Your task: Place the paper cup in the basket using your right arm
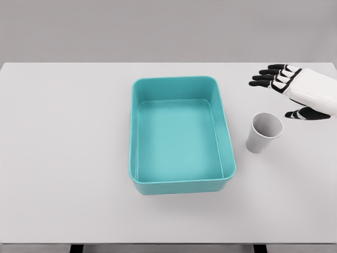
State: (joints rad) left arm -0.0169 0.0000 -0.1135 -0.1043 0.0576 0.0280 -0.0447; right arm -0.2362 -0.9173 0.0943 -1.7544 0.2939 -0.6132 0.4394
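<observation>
Nearest us, at the table's [63, 158] middle, sits the teal basket [138, 132], its long sides running toward the far edge. Just right of it we see the paper cup [263, 133] standing upright on the surface, mouth open, apart from the basket. Beyond the cup, at the right edge, our right hand [297, 92] hovers with fingers [266, 77] spread and relaxed, grasping nothing.

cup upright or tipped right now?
Upright. The paper cup stands on the table right of the basket, open mouth facing up, untouched by the right hand.
</observation>
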